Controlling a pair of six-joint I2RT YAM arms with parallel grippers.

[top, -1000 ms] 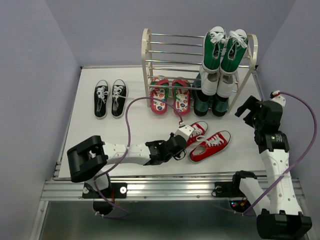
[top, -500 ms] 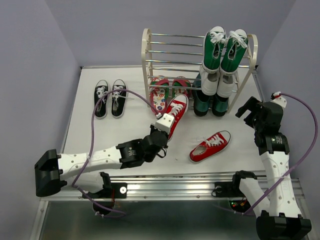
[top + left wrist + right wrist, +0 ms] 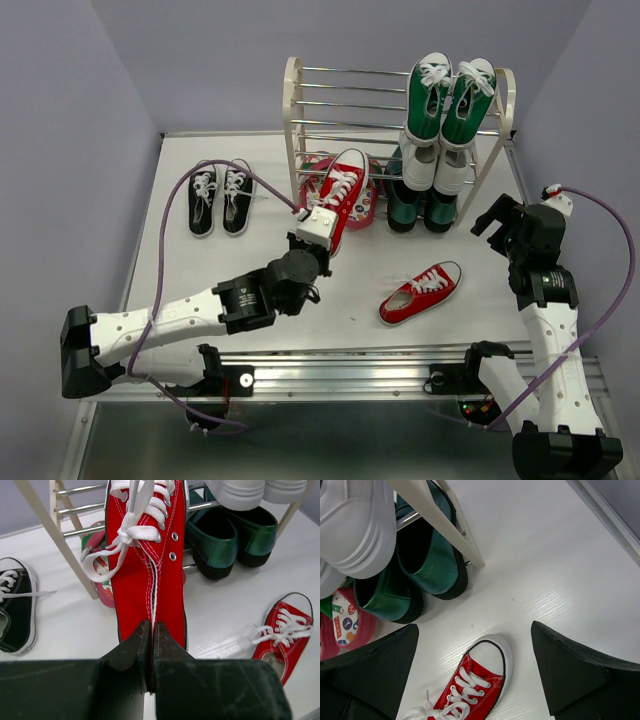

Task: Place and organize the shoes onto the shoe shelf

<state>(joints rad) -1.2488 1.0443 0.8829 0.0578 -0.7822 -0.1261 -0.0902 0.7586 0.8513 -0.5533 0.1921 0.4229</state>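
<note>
Clamped by its heel between the closed fingers of the left hand [image 3: 320,224] [image 3: 151,626]: a red lace-up sneaker with a white sole [image 3: 343,190] [image 3: 145,565], lifted off the white surface [image 3: 200,270], toe pointing into the lower left half of the cream-framed shoe shelf with thin silver rods [image 3: 293,110]. Directly under it, mostly hidden, the red-pink flip-flops with printed footbeds [image 3: 367,205] [image 3: 100,587]; print colourful, no word legible. Small round label on the left arm, too small to read.

Matching red sneaker [image 3: 420,292] [image 3: 470,690] lying alone toward the near edge, well apart from the shelf. Right hand [image 3: 497,218] [image 3: 475,650] spread wide, holding nothing, hovering near the right edge beside the shelf's right frame.

Black-and-white lace-up sneakers [image 3: 220,196] side by side toward the left edge, a strip of bare surface between them and the shelf's left frame.

On the shelf's right half: green-and-white sneakers [image 3: 450,95] up top, dark green boots [image 3: 420,205] [image 3: 225,540] at the bottom.
</note>
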